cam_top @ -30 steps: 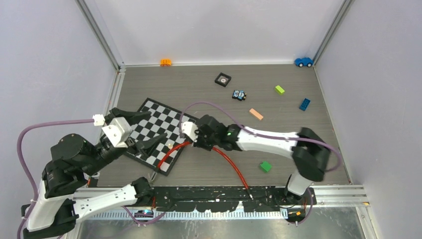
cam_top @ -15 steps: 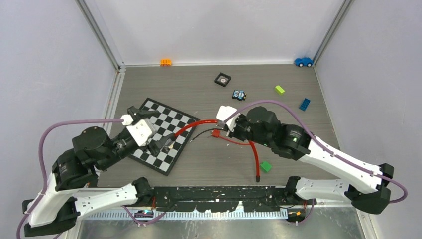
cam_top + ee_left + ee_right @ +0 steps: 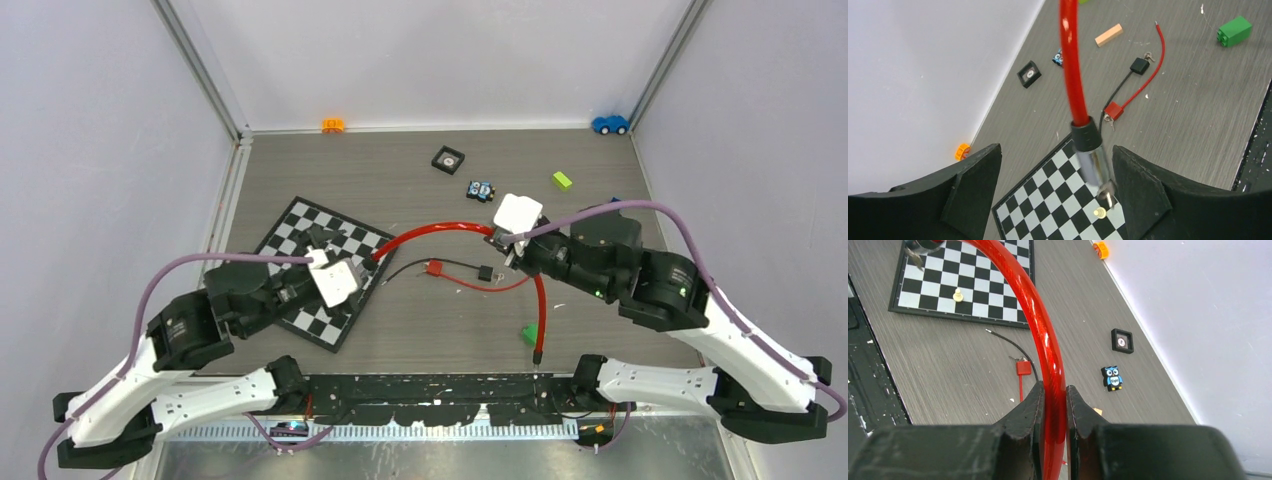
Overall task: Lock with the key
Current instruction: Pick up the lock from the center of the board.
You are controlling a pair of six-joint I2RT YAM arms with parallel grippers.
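**Right tool** (image 3: 1052, 400): closed tight on the red cable (image 3: 1045, 330). The jaws pinch it partway along its length and hold it off the desk (image 3: 948, 375) in an arch.

**Left tool** (image 3: 1057, 170): wide open, holding nothing. The cable's metal end (image 3: 1095, 167), below a black collar, hangs between the jaws without touching either. It is high above the chessboard (image 3: 1048, 215) and a lone pale pawn (image 3: 1099, 213).

**Other end** (image 3: 540, 352) of the cable: hangs down toward the near edge of the desk, just beside a green block (image 3: 532, 333).

**Keys:** two sets lie untouched on the desk between the two arms. One set is at a red tag (image 3: 1113, 111) and another at a black tag (image 3: 1139, 65), each trailing a thin cord.

**Step in hand, as judged:** the cable end is being presented to the left tool for a grip. No key has been picked up from the desk, and the cable's two ends are not joined.

**Next move:** the left tool should close squarely on the collar or metal end, so that the right tool can let go. A key already hangs in the metal end. The smooth metal may slip or swing as the jaws close.
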